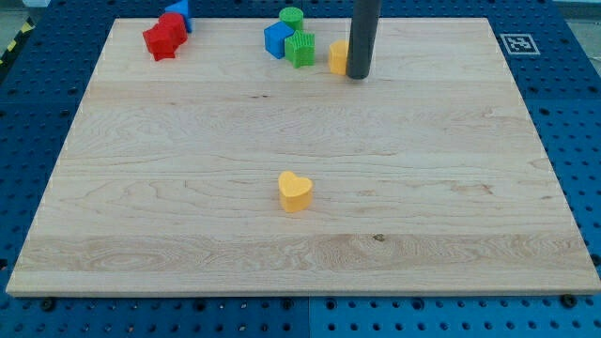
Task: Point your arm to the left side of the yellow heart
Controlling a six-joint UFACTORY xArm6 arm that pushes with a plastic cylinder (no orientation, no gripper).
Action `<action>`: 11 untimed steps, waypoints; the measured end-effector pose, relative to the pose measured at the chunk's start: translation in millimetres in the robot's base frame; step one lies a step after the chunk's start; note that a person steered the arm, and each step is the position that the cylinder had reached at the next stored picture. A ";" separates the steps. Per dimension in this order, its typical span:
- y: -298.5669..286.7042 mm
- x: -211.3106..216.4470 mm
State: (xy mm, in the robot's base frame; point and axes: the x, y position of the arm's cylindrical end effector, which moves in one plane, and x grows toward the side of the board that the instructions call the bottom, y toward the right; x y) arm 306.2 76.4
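The yellow heart (294,191) lies on the wooden board (188,188) a little below its middle. My tip (357,74) is near the view's top, far above the heart and to its right. The tip stands right beside a second yellow block (337,57), on that block's right, partly hiding it; its shape is unclear.
Near the view's top lie a blue cube (277,40), a green star-like block (300,49) and a green cylinder (291,17). At the top left lie a red star-like block (164,38) and a blue block (179,11). A marker tag (518,43) sits beyond the board's top right corner.
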 end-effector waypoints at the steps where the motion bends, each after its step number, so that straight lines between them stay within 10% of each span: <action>1: -4.6 -22.5; 3: -29.3 -41.8; 5: -26.6 56.6; 7: -188.6 116.2; 9: -184.4 223.6; 11: -135.5 223.6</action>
